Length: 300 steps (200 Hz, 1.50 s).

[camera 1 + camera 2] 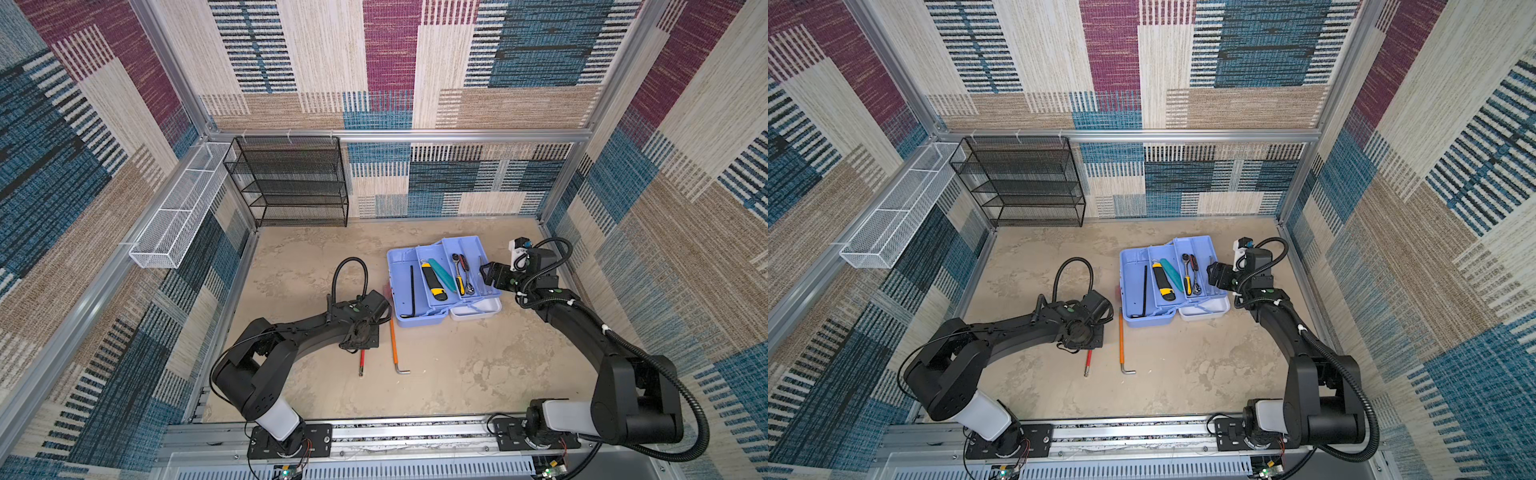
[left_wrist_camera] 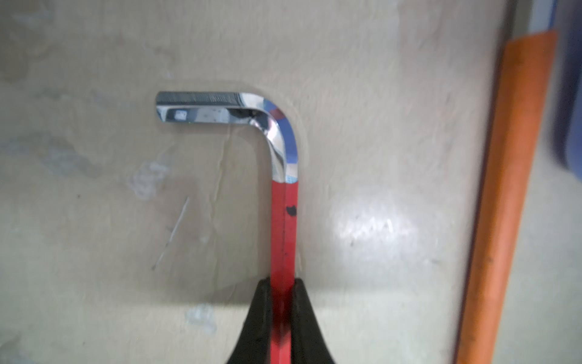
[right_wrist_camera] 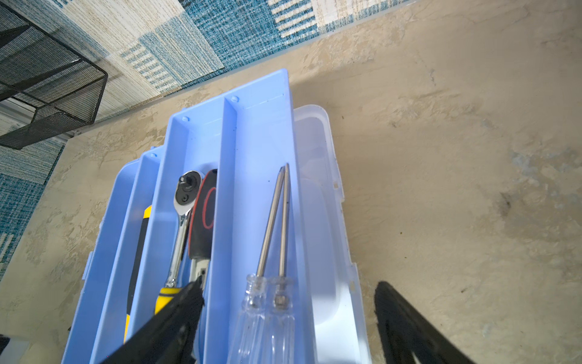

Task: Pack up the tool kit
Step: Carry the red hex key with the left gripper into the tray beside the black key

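- The left pincer (image 2: 282,282) is clamped on the red hex key (image 2: 285,220). Both jaws press against the red sleeve of the long shaft, and the chrome bend points away from the grip.
- I can't tell whether that key has left the tabletop (image 1: 457,374); the wrist view shows it close over the surface at most.
- The orange hex key (image 1: 393,340) lies just beside it, roughly parallel and untouched. Its far end is just beside the near corner of the kit.
- The tool kit (image 1: 419,321) sits right of the tabletop's middle. It is open with its blue trays (image 1: 469,249) fanned out and the white lid (image 1: 478,311) laid back on the right arm's side.
- Already packed:
  - a black hex key (image 1: 412,291) in the base;
  - a yellow-and-black knife (image 1: 432,282) and a teal tool (image 1: 442,274) in the middle tray;
  - a ratchet (image 1: 459,270) in the next tray;
  - two clear-handled screwdrivers (image 3: 271,227) in the outermost compartment.
- The right pincer (image 3: 289,285) hangs over that outer tray, jaws wide apart with nothing between them.
- Step in hand, as I read it: picking up the red key. The grasp is made and the lift is due.
- The next move calls for a clean vertical lift, then a carry across to the kit. The key should be laid lengthwise, and the base beside the black key looks roomiest.
- Watch out: a thin, smooth shaft could swivel in the pinch, and the bent end could catch a tray rim on the way in.
- After that, the orange key, the trays and the lid remain.
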{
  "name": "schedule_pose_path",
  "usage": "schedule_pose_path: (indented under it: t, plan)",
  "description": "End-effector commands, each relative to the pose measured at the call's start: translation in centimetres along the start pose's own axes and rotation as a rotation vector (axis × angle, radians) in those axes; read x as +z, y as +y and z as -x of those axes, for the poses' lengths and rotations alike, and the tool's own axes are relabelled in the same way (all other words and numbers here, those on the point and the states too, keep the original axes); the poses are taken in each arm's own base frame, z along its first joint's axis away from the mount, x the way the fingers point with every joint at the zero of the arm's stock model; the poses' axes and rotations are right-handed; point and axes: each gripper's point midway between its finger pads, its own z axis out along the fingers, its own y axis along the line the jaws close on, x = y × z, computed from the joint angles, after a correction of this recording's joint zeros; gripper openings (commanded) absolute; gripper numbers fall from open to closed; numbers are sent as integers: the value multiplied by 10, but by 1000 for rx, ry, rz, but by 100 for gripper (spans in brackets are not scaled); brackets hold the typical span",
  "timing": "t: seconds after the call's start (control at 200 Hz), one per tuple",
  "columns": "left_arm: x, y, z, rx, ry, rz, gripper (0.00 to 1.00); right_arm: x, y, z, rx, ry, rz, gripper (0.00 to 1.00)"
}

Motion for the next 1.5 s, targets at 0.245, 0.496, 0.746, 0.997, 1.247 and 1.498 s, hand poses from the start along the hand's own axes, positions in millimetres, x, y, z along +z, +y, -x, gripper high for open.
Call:
schedule_pose_path:
  t: [0.245,0.496,0.746,0.997,1.247,1.498]
  plan:
    - [-81,-38,75,-10,-228,-152,0,-1,4,4,-11,-32,22,88]
    - [-104,-89,133,-28,-298,-339,0,-3,6,3,-9,-34,30,87]
    - [-93,-129,178,-89,-290,-472,0,-6,4,-1,-12,-33,22,88]
    - [-60,-146,195,-107,-234,-463,0,-8,3,-1,-12,-34,17,88]
    - [-17,-148,187,-113,-148,-410,0,-8,2,-3,-12,-33,10,88]
    - [4,-140,185,-93,-114,-329,0,-8,2,-2,-12,-34,8,88]
